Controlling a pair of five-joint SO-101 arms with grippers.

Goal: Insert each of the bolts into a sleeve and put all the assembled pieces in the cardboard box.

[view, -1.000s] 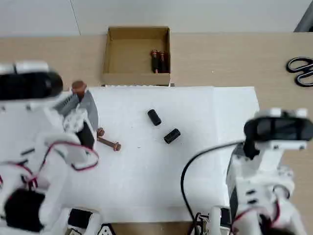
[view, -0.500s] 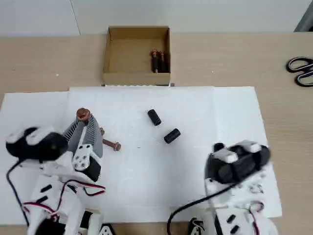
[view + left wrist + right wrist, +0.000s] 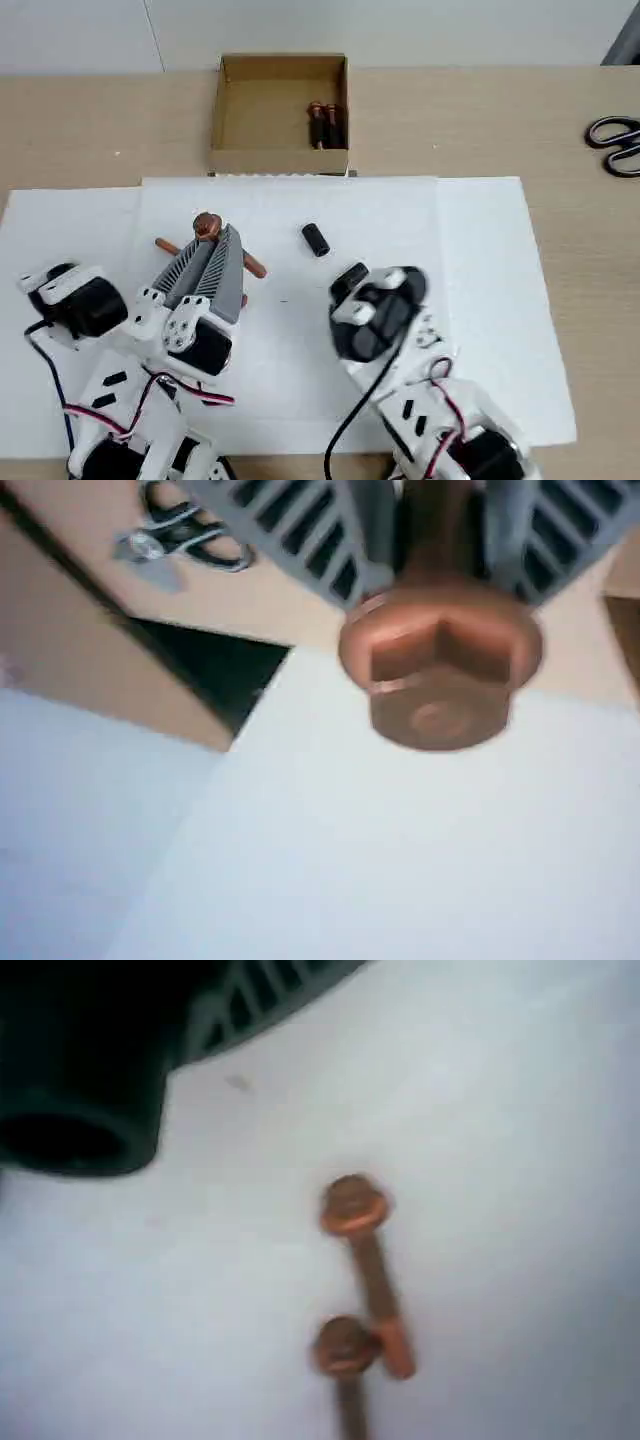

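Above the white sheet on the bench, left gripper has jaws clamped on a bolt, head outward, near a loose sleeve: risk that the bolt twists in the grip or the sleeve rolls when pushed.

— What is lying off toward the right edge of the table?
— A pair of black-handled scissors is resting on the bare wood, well apart from the white sheet.
— And that sheet?
— It is covering most of the table's near side, with the wood showing around it. A pale wall is running behind the far edge.
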